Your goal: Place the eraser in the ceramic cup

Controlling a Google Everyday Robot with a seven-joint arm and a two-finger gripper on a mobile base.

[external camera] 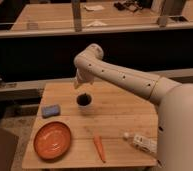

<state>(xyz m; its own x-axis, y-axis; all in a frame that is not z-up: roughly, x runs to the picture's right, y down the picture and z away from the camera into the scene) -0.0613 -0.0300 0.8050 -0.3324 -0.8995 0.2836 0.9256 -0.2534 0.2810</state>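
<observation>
Tool hangs just above ceramic cup on wooden worktop; tool's opening cannot tell. Cup interior dark.

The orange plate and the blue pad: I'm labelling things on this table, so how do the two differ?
The orange plate is round and wide; the blue pad is rectangular and much smaller. The plate lies at the table's near left corner; the pad lies just behind it, left of the cup. Both rest flat on the wooden table, untouched. The tool hangs just above the cup, away from both.
</observation>
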